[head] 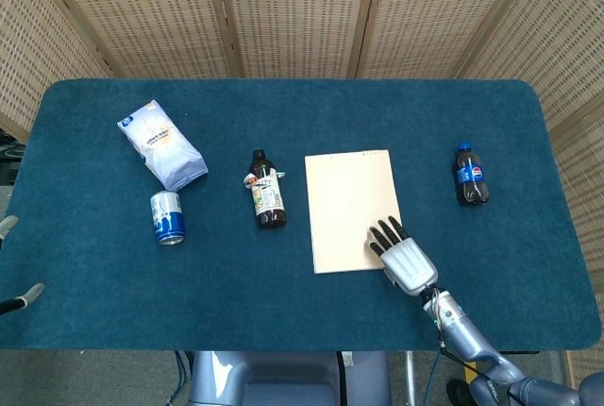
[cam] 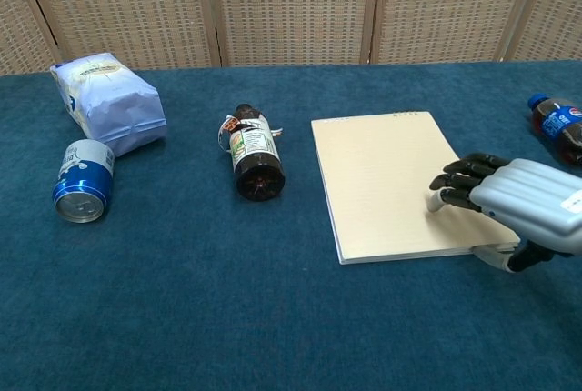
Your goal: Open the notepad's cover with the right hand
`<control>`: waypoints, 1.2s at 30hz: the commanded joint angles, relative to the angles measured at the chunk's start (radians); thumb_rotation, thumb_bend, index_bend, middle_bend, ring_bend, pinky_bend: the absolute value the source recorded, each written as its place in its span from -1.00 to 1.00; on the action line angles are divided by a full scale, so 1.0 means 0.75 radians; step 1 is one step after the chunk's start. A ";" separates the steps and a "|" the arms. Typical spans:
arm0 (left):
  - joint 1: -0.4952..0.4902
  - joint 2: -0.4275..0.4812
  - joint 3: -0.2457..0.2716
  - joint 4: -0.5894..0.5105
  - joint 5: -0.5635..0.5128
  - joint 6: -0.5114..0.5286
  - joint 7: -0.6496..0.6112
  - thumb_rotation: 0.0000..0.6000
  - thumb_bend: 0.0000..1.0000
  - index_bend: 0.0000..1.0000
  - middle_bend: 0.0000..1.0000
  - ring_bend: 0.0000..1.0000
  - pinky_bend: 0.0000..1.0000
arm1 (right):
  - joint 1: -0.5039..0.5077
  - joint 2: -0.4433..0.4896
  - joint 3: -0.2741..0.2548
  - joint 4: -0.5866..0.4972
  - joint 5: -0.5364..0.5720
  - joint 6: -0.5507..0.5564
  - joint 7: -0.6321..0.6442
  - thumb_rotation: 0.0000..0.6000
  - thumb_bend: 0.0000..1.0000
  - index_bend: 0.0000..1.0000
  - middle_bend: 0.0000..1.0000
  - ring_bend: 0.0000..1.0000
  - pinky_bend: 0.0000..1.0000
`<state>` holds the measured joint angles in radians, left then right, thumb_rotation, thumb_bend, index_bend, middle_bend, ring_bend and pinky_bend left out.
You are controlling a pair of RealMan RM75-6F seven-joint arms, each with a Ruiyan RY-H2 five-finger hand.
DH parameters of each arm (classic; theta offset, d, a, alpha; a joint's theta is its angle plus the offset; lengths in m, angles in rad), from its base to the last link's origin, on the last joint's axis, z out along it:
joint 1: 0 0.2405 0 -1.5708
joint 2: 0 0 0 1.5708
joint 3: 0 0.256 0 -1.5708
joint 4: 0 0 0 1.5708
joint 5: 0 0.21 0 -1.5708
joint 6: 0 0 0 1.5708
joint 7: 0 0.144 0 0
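Right hand (head: 404,257) (cam: 514,211): nearest the table's front edge, palm down, fingers together and resting on the near right corner of the notepad (head: 353,209) (cam: 393,182), grasping nothing. Notepad: closed, flat on the blue table (head: 283,302), centre-right. Blue can (head: 168,216) on its side, dark bottle (head: 267,192), white bag (head: 161,143) to the left. Cola bottle (head: 470,175) further back, right. Left hand: only fingertips (head: 19,300) visible; open.
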<state>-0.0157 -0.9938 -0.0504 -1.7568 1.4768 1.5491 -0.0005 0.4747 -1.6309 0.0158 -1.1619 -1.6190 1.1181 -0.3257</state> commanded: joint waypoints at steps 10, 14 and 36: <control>0.000 -0.002 0.000 -0.001 0.001 0.000 0.004 1.00 -1.00 -1.00 -1.00 -1.00 -1.00 | 0.038 -0.064 0.065 0.069 0.013 0.068 0.066 1.00 0.03 -0.48 -0.63 -0.71 -0.72; -0.002 -0.002 -0.001 -0.001 -0.002 -0.002 0.005 1.00 -1.00 -1.00 -1.00 -1.00 -1.00 | 0.059 -0.089 0.093 0.092 0.021 0.085 0.075 1.00 0.03 -0.47 -0.64 -0.70 -0.72; -0.009 -0.002 -0.008 -0.002 -0.023 -0.018 0.006 1.00 -1.00 -1.00 -1.00 -1.00 -1.00 | 0.169 -0.138 0.107 0.257 0.025 0.052 0.141 1.00 0.10 -0.02 0.04 -0.12 0.09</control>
<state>-0.0226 -0.9949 -0.0564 -1.7581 1.4595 1.5358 0.0038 0.5949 -1.7360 0.1095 -0.9881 -1.5844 1.1525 -0.2394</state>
